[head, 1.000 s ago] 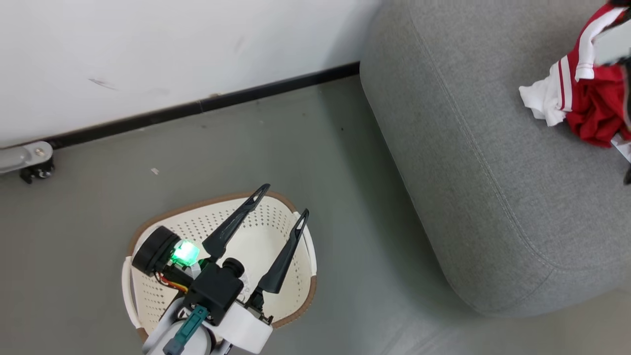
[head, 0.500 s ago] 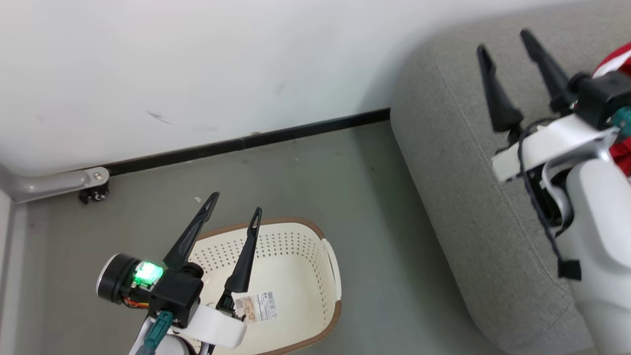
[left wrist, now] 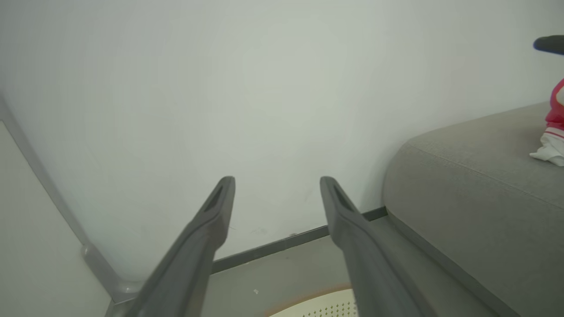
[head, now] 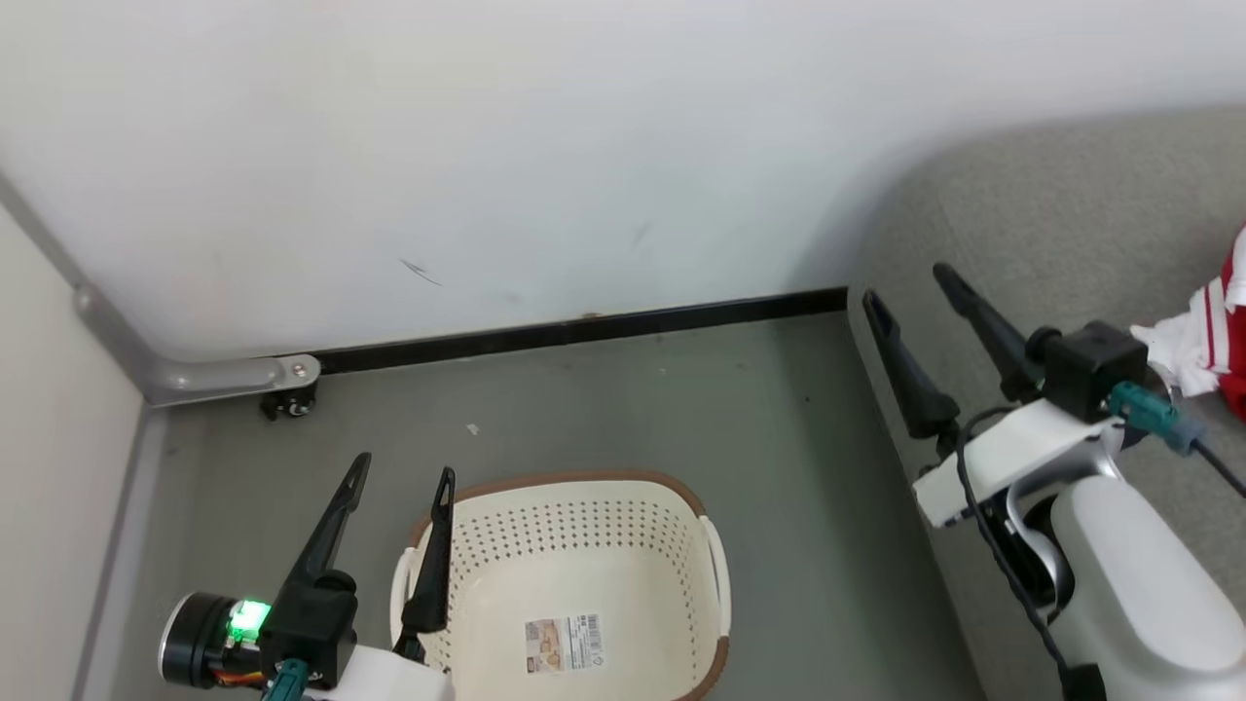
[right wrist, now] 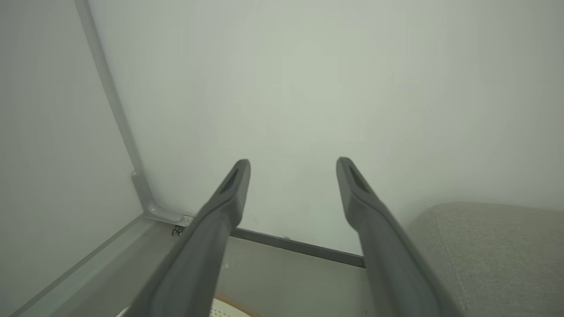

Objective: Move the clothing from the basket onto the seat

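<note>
White wall [head: 584, 146] ahead of me, big and bare, with a dark baseboard [head: 584, 331] running along its foot, and grey floor [head: 633, 409] below that. The grey seat [head: 1051, 214] bulks up on my right, rounded corner tucked against the wall. Down on the floor, well apart from the seat, sits the basket [head: 565, 526], its pale bottom showing. My right arm reaches over the seat's near-left edge and my right claw [head: 905, 284] is up there, both dark fingers splayed wide and aimed at the wall, with plain wall between them in the right wrist view. My left claw [head: 404, 467] hangs low at the basket's left side, fingers just as widely spread, one crossing the basket's left rim in the head view, and again it's wall between the tips. The clothing [head: 1222, 331], red with white bands, lies on the seat at the far right, just behind my right wrist. A grey bracket [head: 234, 375] sits where wall meets floor. Smallest of all, a paper label [head: 565, 643] lies flat on the basket's bottom.
</note>
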Available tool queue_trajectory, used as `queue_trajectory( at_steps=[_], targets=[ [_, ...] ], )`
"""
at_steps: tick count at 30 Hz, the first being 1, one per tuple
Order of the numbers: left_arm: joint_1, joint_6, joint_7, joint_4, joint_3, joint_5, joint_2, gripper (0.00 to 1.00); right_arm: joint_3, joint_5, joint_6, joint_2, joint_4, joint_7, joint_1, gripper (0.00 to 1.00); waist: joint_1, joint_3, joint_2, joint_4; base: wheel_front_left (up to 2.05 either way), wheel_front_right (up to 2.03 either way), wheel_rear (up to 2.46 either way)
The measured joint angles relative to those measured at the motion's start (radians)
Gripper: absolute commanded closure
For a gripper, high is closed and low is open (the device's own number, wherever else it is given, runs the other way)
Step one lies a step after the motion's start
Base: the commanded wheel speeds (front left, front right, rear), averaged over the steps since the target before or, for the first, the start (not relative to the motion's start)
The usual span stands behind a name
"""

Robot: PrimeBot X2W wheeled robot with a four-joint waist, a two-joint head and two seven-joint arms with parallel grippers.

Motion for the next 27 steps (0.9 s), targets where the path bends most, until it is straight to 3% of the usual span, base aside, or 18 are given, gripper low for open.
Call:
queue_trajectory(
  at_steps=[15, 27],
  targets=[
    [0.059, 0.009, 0.0, 0.076, 0.03, -0.008, -0.021, 0.0, 0.007, -0.004, 0.0, 0.025, -0.061, 0.0, 0.175, 0.0, 0.0, -0.073, 0.0, 0.103, 0.0, 0.0, 0.0],
    [0.094, 0.021, 0.0, 0.135, 0.066, -0.02, -0.028, 0.0, -0.078, -0.027, 0.0, 0.071, -0.121, 0.0, 0.335, 0.0, 0.0, -0.121, 0.0, 0.162, 0.0, 0.0, 0.0]
  ],
)
